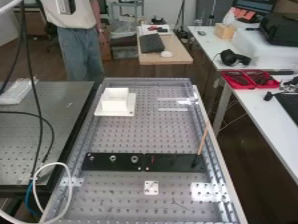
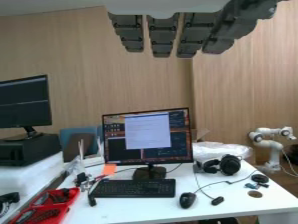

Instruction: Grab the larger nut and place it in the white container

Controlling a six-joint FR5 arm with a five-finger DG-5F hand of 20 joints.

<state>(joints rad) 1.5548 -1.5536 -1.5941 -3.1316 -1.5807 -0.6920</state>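
Metal larger nut (image 1: 113, 158): stands on the black bar (image 1: 124, 167), near left, just left of the bearing (image 1: 134, 159).
Feel: hard and stiff, likely light, perhaps slippery on its smooth faces.
Hold: pinch opposite outer sides, I'd say, clear of the bearing.
Hand (image 2: 161, 35): fingers extended straight, gripping nothing.
White container (image 1: 114, 105): far left on the table (image 1: 106, 200).

On a white desk (image 2: 133, 207), a monitor (image 2: 148, 135) stands behind a black keyboard (image 2: 133, 188); a mouse (image 2: 187, 200) and headphones (image 2: 230, 164) lie near the keyboard.
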